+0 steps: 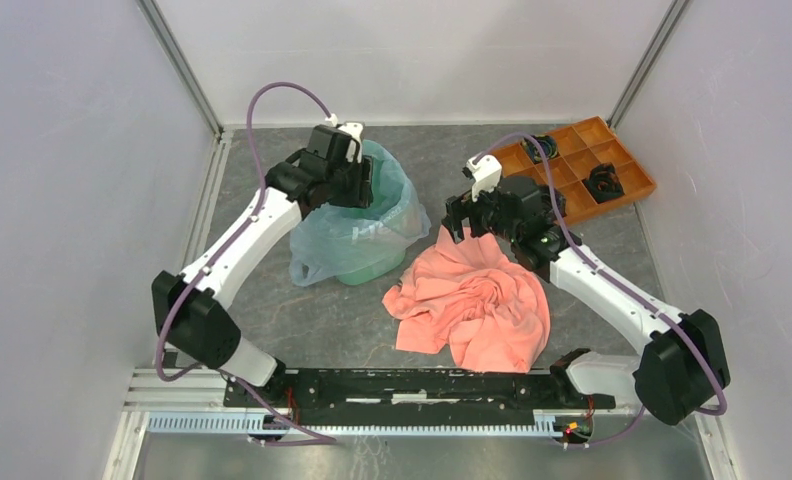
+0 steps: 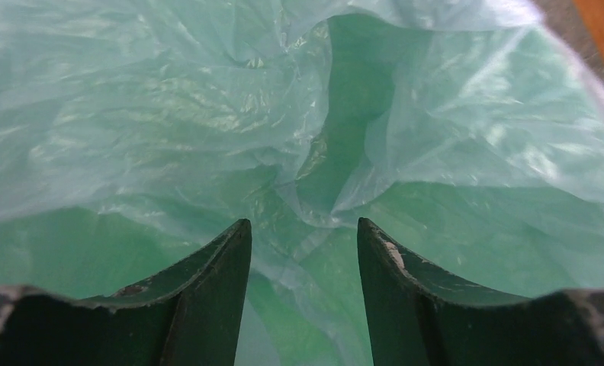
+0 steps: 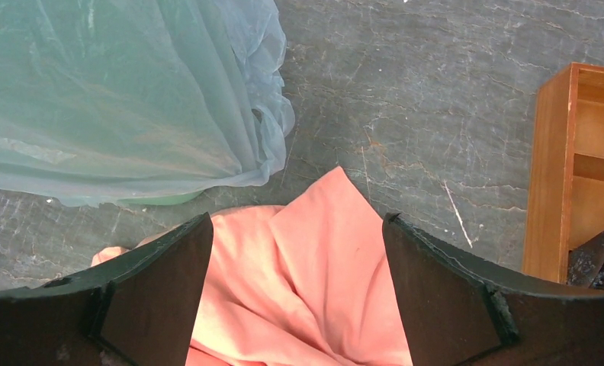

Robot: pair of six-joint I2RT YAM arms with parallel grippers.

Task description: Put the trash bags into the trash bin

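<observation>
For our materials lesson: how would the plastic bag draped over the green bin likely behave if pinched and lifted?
Probably floppy: the trash bag sags in wrinkled folds around the trash bin. Likely light, since the green shows through its thin film. Its glossy surface may slip when pinched.

The translucent pale blue-grey trash bag [image 1: 394, 200] covers the upright mint-green trash bin [image 1: 365, 274]. It lines the bin's mouth and is crumpled inside. White lettering shows on the bin's side, and a loose handle loop trails beside its base.
</observation>
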